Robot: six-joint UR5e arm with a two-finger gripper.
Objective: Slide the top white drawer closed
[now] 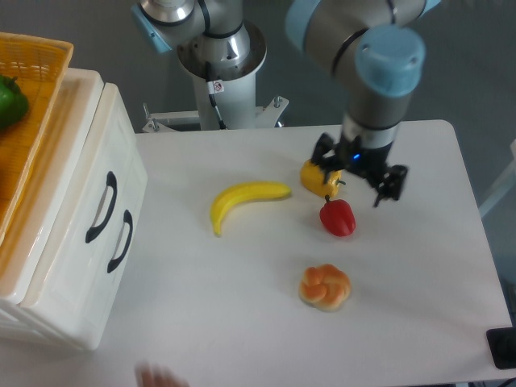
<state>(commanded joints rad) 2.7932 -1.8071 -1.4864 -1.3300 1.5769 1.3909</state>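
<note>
Top white drawer point(76, 189): at your 9 o'clock on the table point(242, 322), upper of two fronts, black curved handle point(102, 207) running roughly 12 to 6; you would judge it flush with the lower drawer point(105, 266), so closed or nearly so

Claw point(355, 172): well apart from the drawer, at 3 o'clock of it; drawer lies toward 9 o'clock from the claw. Jaws are wide open; they hold nothing visible

Between them: banana point(242, 203). Just beside the claw: yellow pepper point(317, 175), red pepper point(338, 217). Toward 6 o'clock: bun point(325, 286). Cabinet top: orange basket point(28, 89)
</note>
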